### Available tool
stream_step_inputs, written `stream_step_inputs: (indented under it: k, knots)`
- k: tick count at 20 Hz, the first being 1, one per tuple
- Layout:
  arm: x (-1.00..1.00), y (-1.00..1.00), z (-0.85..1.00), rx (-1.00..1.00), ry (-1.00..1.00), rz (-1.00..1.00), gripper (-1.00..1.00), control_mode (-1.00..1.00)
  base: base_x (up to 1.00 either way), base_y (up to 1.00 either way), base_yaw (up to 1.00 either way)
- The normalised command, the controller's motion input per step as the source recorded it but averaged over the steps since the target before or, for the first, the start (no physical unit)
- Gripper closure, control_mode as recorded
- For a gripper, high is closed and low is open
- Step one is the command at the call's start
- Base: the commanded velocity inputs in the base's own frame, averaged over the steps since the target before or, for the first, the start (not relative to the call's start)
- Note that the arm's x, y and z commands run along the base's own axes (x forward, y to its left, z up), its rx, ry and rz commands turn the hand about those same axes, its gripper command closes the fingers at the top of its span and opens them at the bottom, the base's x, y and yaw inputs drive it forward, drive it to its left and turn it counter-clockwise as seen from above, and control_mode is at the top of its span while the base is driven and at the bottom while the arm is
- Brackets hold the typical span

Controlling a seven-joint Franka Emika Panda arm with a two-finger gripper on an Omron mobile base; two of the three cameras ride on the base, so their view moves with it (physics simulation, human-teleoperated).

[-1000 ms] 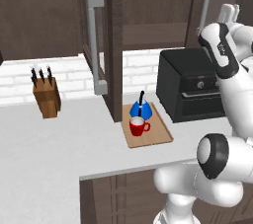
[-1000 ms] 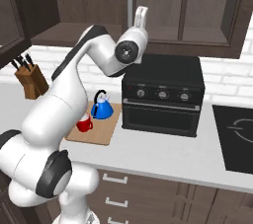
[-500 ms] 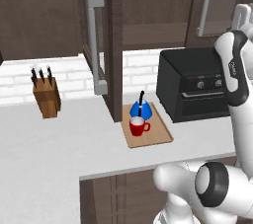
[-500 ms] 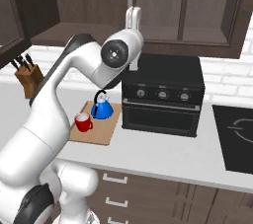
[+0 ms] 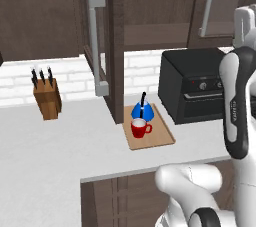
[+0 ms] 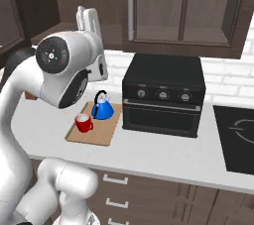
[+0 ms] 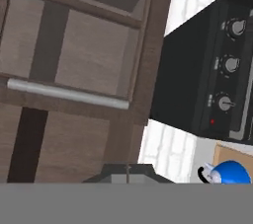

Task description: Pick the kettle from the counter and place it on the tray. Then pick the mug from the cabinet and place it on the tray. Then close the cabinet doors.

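Observation:
The blue kettle [image 5: 142, 111] and the red mug [image 5: 140, 129] both stand on the tan tray [image 5: 156, 140], which lies on the pale counter [image 5: 60, 146]. They appear again in the right base view as kettle [image 6: 102, 108], mug [image 6: 83, 123] and tray [image 6: 99, 136]. One cabinet door [image 5: 93, 46] stands open, edge-on, left of the tray. My gripper [image 6: 88, 17] is raised high above the tray, holding nothing; its fingers are too unclear to read. The hand view faces a closed cabinet door's grey bar handle [image 7: 64, 93], with the kettle [image 7: 230, 173] low at the right.
A black toaster oven [image 5: 192, 91] stands right of the tray, close beside it. A wooden knife block [image 5: 46, 97] sits far left on the counter. A black hob [image 6: 238, 130] lies at the far right. My arm [image 6: 64, 70] looms over the tray's left side.
The arm has swung, carrying the hand leftward in the right base view and toward the right edge of the left base view. Kettle and mug have stayed on the tray.

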Motion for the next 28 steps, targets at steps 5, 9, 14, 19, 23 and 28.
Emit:
stream_step_inputs:
  k: [5, 9, 14, 19, 23, 28]
  knots:
    - [-1.00, 1.00, 0.00, -0.14, -0.02, 0.00, 1.00, -1.00, 0.00, 0.00, 0.00]
    - [-0.91, 1.00, 0.01, -0.10, 0.01, 0.00, 1.00, -1.00, 0.00, 0.00, 0.00]
    - [-0.61, 1.00, 0.01, -0.08, 0.16, 0.00, 1.00, -1.00, 0.00, 0.00, 0.00]
    - [-0.11, 0.92, 0.00, -0.06, 0.23, -0.01, 1.00, -1.00, 0.00, 0.00, 0.00]
    - [-0.16, 0.68, -0.07, -0.02, 0.00, 0.00, 1.00, -1.00, 0.00, 0.00, 0.00]
    - [-0.25, 0.76, -0.18, -0.03, -0.10, 0.00, 1.00, -1.00, 0.00, 0.00, 0.00]
